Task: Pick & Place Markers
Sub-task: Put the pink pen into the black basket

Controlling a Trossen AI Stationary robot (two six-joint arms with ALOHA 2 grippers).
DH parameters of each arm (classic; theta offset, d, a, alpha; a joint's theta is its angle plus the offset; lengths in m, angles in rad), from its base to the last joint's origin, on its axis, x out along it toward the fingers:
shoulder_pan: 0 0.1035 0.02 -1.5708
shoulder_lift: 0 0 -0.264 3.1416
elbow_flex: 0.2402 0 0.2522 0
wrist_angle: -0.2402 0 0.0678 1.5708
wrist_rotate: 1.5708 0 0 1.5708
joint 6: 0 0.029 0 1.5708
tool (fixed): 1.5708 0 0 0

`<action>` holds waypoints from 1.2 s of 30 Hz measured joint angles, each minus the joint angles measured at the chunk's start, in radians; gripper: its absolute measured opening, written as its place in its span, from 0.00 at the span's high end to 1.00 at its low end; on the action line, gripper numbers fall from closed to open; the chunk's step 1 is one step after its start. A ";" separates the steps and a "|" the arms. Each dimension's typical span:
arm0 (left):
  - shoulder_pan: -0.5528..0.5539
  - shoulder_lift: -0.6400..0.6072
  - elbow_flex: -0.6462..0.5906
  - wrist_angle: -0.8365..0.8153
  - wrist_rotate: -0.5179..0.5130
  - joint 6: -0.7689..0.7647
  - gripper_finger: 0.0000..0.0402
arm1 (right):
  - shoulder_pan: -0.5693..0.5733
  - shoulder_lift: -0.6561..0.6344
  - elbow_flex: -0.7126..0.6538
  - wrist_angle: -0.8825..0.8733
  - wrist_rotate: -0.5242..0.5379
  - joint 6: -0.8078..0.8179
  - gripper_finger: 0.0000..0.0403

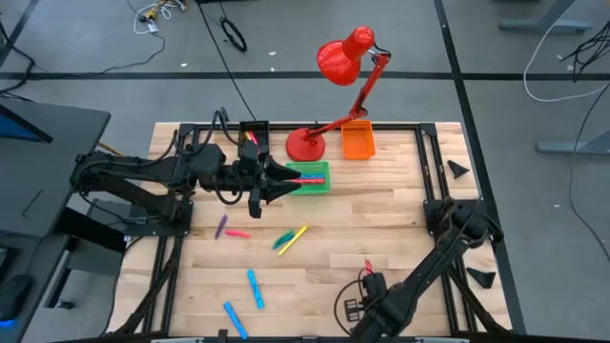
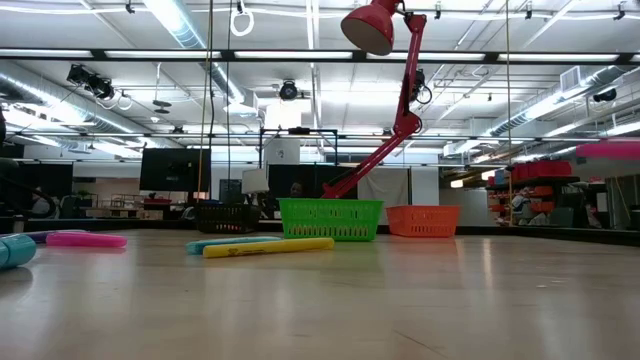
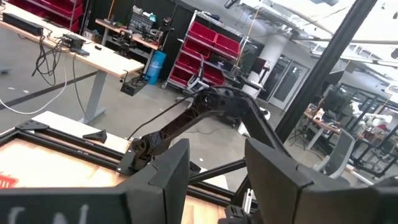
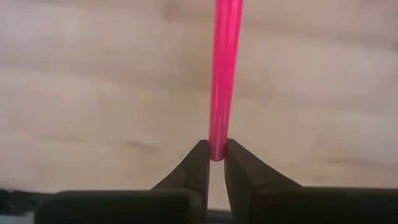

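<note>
My right gripper [image 4: 216, 148] is shut on a pink marker [image 4: 222, 74] near the table's front edge, right of the middle [image 1: 368, 269]. Loose markers lie flat on the wood: purple [image 1: 221, 226], pink [image 1: 238, 232], yellow [image 1: 298, 232], teal [image 1: 283, 239] and two blue ones [image 1: 255, 288] [image 1: 234, 319]. More markers lie in the green bin [image 1: 311, 177]. My left gripper [image 1: 284, 183] hangs level above that bin's left edge. Its fingers [image 3: 171, 174] stand open with nothing between them. My right gripper pinches one end of the pink marker [image 4: 217, 146] between its two fingertips. The fingers point down from above and lie across the marker. The rest of the marker sticks out away from the fingers over the wood. A pink bar [image 2: 608, 150] in the low view suggests it is clear of the table.
A red desk lamp stands on its base [image 1: 306, 145] at the back, its head [image 1: 341, 59] beyond the far edge. An orange bin [image 1: 357, 142] and a black bin [image 1: 253, 133] flank it. Bare wood lies in the middle right [image 1: 381, 219].
</note>
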 joint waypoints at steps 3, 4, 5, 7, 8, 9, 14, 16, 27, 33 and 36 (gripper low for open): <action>0.000 0.000 0.000 0.000 0.000 0.001 0.60 | -0.026 -0.024 0.000 -0.049 0.034 -0.066 0.90; 0.000 0.000 0.000 0.000 0.000 0.001 0.60 | -0.035 -0.033 0.000 -0.062 0.042 -0.090 0.90; 0.000 0.000 0.000 0.000 0.000 0.001 0.60 | -0.047 -0.042 0.001 -0.077 0.051 -0.117 0.90; 0.000 0.000 0.000 0.000 0.000 0.001 0.60 | -0.068 -0.059 0.001 -0.101 0.060 -0.171 0.90; 0.000 0.000 0.000 0.000 0.000 0.001 0.60 | -0.079 -0.066 0.001 -0.113 0.065 -0.197 0.90; 0.000 0.000 0.000 0.000 0.000 0.001 0.60 | -0.089 -0.074 0.001 -0.125 0.075 -0.218 0.90; 0.000 0.000 0.000 0.000 0.000 0.000 0.60 | -0.128 -0.133 0.001 -0.190 0.155 -0.290 0.90; 0.000 0.000 0.000 0.000 0.000 0.000 0.60 | -0.139 -0.162 0.002 -0.213 0.186 -0.312 0.90; 0.000 0.000 0.000 0.000 0.000 0.000 0.60 | -0.197 -0.314 0.003 -0.234 0.390 -0.539 0.90; 0.000 0.000 0.000 0.000 0.000 0.000 0.60 | -0.239 -0.387 0.003 -0.220 0.470 -0.700 0.90; 0.000 0.000 0.000 0.000 -0.006 0.000 0.60 | -0.267 -0.418 0.003 -0.200 0.504 -0.795 0.90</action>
